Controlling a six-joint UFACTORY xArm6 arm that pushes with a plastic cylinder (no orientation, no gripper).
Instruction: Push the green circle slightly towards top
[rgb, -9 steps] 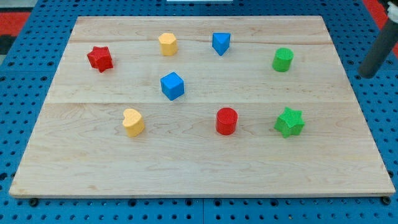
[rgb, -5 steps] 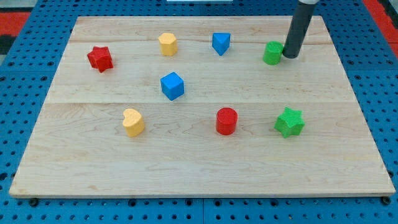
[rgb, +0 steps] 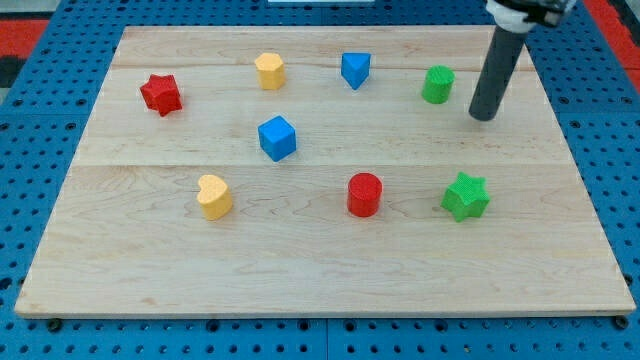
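Note:
The green circle stands upright near the board's top right. My tip is on the board to the lower right of the green circle, a short gap away, not touching it. The dark rod rises from the tip towards the view's top right corner.
On the wooden board also sit a red star, a yellow block, a blue triangle-like block, a blue cube, a yellow heart, a red circle and a green star.
The green circle has shifted up and left from its first spot. My tip came in from the right, touched the circle's right side, then drew back down and right.

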